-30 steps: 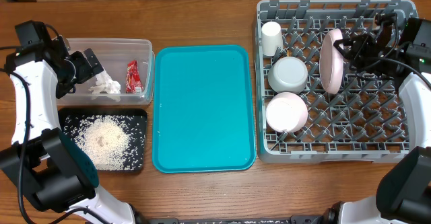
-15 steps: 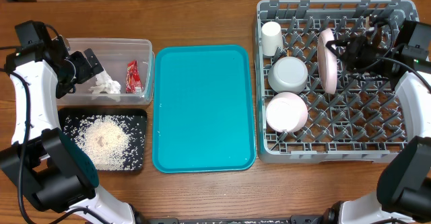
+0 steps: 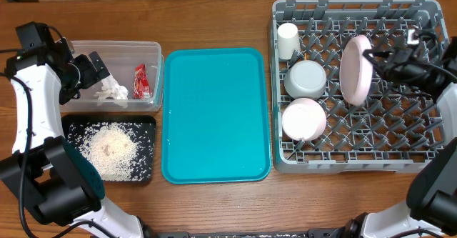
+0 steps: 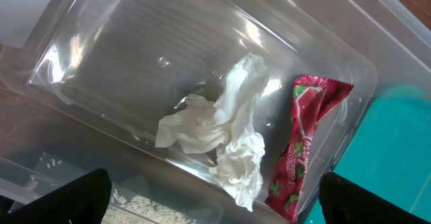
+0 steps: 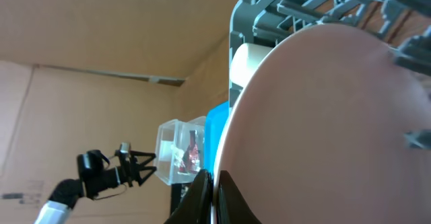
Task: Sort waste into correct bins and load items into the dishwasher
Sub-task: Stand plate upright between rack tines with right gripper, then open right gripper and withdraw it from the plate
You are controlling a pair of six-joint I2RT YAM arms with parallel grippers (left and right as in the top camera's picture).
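Wooden table [image 3: 214, 16] under inspection. Noted right gripper [image 5: 214, 196] pinched on rim of pink plate [image 3: 355, 66], standing tilted on edge among pegs of grey dish rack [image 3: 357, 164]. Found cup [image 3: 287, 39], grey bowl [image 3: 305, 78] and pink bowl [image 3: 304, 119] racked. Found left gripper [image 3: 91, 68] spread wide over clear tub [image 3: 153, 48] holding tissue [image 4: 222, 130] and wrapper [image 4: 303, 143]; rice [image 3: 107, 149] on black tray [image 3: 146, 124]. Judged nearly complete, plate release outstanding. No chopsticks sighted.

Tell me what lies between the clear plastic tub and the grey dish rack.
Only the teal tray lies between the clear tub and the dish rack, flat on the table, nothing on it; the overhead view shows this.
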